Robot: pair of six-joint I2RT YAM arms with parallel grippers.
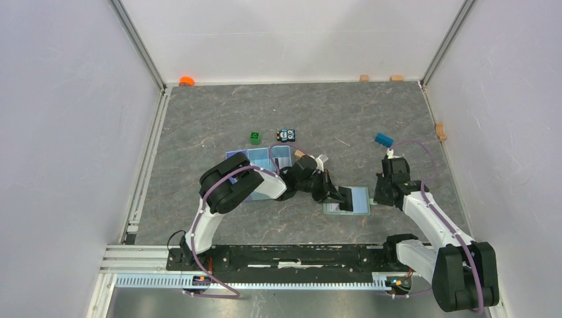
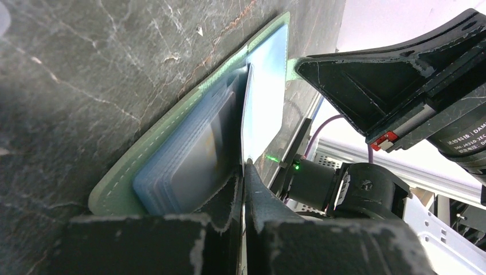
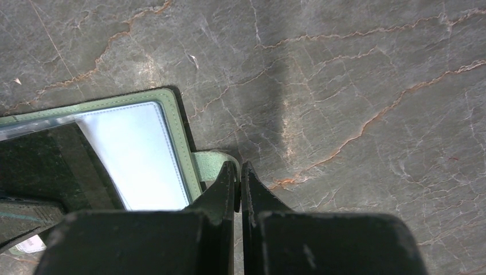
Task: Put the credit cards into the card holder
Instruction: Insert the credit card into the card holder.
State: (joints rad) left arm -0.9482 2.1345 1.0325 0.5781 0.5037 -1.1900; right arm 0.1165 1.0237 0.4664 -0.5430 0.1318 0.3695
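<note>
Marble tabletop (image 1: 344,112): credit card (image 2: 261,109) clamped by left gripper (image 2: 245,165), to be slid squarely into card holder (image 2: 183,160); snap tab (image 3: 209,158) pinched by right gripper (image 3: 239,172).

Left wrist: credit card (image 2: 246,114) sits edge-on in my left fingers (image 2: 223,200), face unreadable. Right wrist: card holder (image 3: 172,114) is cut off at the frame's left edge. End of its snap tab (image 3: 211,159) hides under my right fingers (image 3: 220,195) (pinched or just pressed, can't tell).

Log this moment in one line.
left jaws: shut on credit card, edge-on at open card holder | right jaws: shut on snap tab | task: card not seated
</note>
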